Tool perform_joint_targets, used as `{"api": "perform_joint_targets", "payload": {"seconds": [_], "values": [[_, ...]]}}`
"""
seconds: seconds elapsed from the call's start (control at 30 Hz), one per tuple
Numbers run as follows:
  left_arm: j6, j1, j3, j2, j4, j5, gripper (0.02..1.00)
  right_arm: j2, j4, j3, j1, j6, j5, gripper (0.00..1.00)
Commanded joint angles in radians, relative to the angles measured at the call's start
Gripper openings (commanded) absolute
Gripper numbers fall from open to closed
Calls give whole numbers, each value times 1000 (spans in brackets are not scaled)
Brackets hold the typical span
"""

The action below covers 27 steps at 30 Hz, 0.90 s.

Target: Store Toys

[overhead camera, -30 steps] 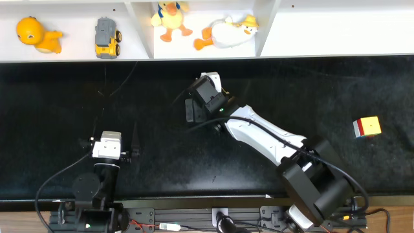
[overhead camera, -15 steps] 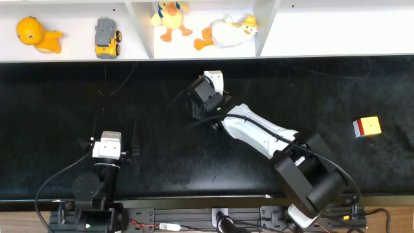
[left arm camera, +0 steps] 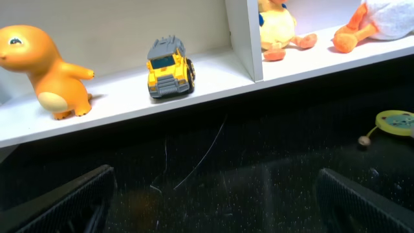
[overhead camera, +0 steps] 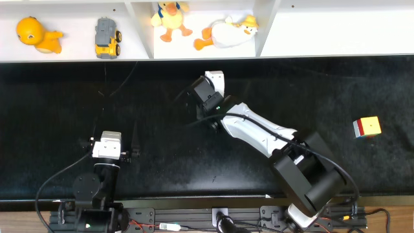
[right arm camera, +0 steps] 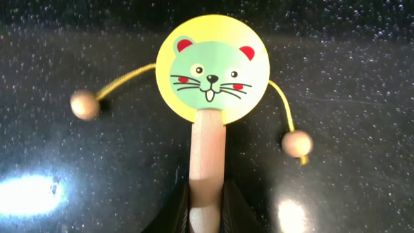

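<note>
Rattle drum (right arm camera: 212, 79), a yellow disc with a green cat face on a wooden handle, is held in the right gripper (right arm camera: 207, 217). The two fingers are closed narrow on the lower end of the handle. Two wooden beads (right arm camera: 85, 103) hang on yellow strings, one at each side of the disc. The drum is over the black table (overhead camera: 65, 97), near its middle and not far in front of the shelf (overhead camera: 323, 45). I cannot tell if the disc touches the table.

Between the drum and the shelf there is bare table. A cube (overhead camera: 367, 127) with yellow and red faces lies on the table far at the right, well apart from the drum. The left gripper (overhead camera: 107, 145) is at the left side of the table, close to its base, with its fingers spread wide and nothing between them.

The white shelf has dividers. The left compartment holds an orange animal figure (overhead camera: 35, 32) and a yellow truck (overhead camera: 107, 37), standing apart. The middle compartment holds a yellow plush duck (overhead camera: 171, 19) and a white plush bird (overhead camera: 226, 31), just beside each other.

The right wrist view gives the cat face, the whiskers and the grip on the handle. The left wrist view gives the shelf from the front, with the truck facing outward. The top view gives the cube.
</note>
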Motion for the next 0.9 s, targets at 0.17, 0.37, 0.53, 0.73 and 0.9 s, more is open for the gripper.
{"api": "perform_joint_targets", "payload": {"seconds": [0.17,0.37,0.53,0.73,0.9], "values": [[15,-3,-6,-13,2,-8,996,-74,-143,7,-47,3,10,42],[15,-3,-6,-13,2,-8,998,-196,-227,-76,-68,4,64,42],[15,-3,-6,-13,2,-8,996,-356,-259,-189,-119,4,61,42],[15,-3,-6,-13,2,-8,998,-522,-301,-297,-226,2,61,42],[15,-3,-6,-13,2,-8,998,-634,-323,-307,-342,-115,61,42]]}}
